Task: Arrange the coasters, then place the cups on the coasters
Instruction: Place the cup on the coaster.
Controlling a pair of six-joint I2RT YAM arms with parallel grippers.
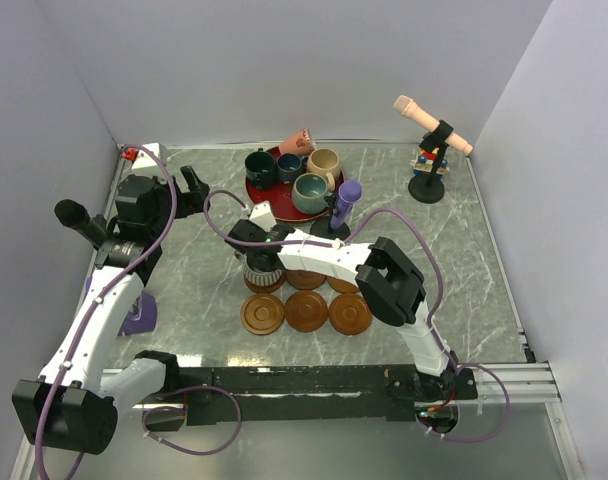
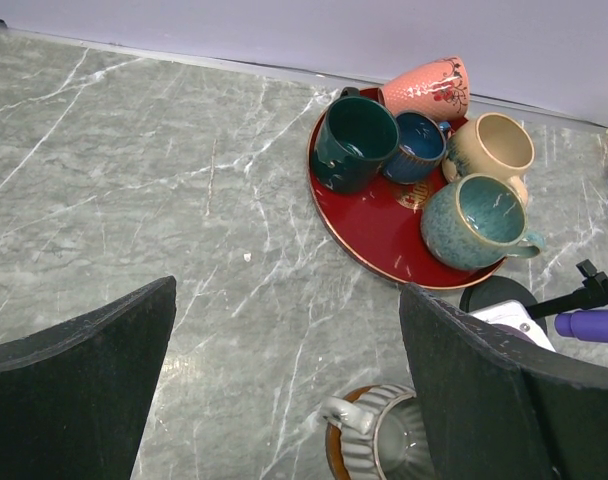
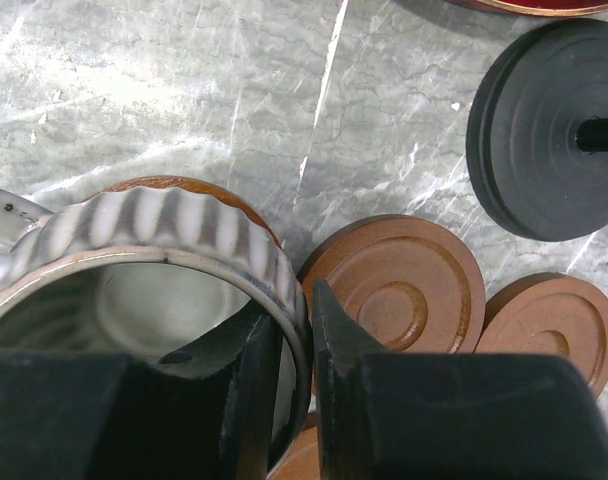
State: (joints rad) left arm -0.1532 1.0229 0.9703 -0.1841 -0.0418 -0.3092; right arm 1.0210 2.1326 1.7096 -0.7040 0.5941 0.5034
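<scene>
Right gripper straddles the grey ribbed cup rim, apparently pinching it, cup atop a coaster; left gripper spread wide.

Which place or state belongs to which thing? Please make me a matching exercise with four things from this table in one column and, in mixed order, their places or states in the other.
Things:
1. grey ribbed cup
2. teal cup
3. pink cup
4. left gripper

Places or states:
A. tipped over at the far edge of the red plate
B. open, holding nothing
C. standing on a coaster, its rim pinched by the right gripper
D. upright on the red plate

Pairs: 1-C; 2-D; 3-A; 4-B
</scene>
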